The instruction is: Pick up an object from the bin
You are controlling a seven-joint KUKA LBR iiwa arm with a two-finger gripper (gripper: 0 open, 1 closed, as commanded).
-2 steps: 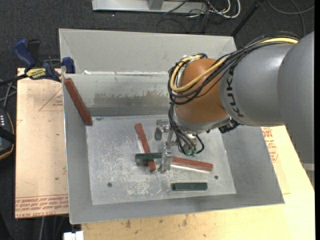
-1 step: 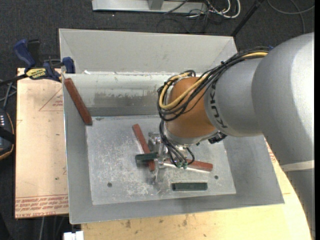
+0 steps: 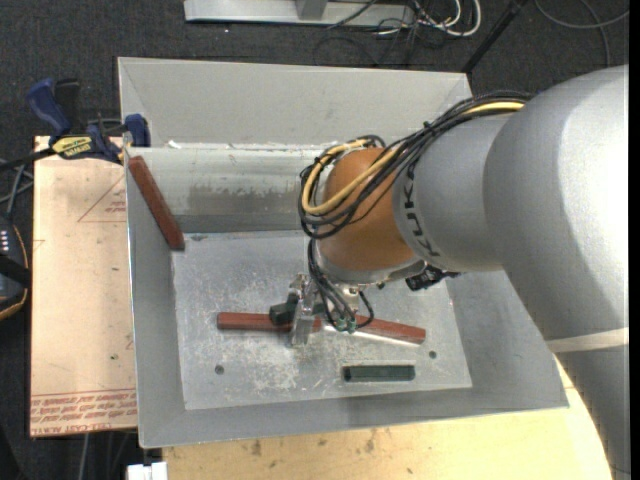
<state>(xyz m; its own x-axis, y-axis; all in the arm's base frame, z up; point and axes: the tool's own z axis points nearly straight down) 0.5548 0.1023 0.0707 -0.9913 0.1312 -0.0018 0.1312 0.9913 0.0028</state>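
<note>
My gripper (image 3: 301,325) is down at the bin floor, near the middle of the front half. It sits right on a long red-brown stick (image 3: 243,320) that lies flat and runs left to right, its right end (image 3: 400,332) coming out from under the gripper. A thin white stick (image 3: 375,338) lies beside that right end. A short dark green bar (image 3: 379,373) lies flat a little in front and to the right of the gripper, apart from it.
Another red-brown stick (image 3: 155,204) leans along the bin's left wall at the back left. The arm with its orange cover and cables hangs over the bin's middle and right, hiding the floor beneath it.
</note>
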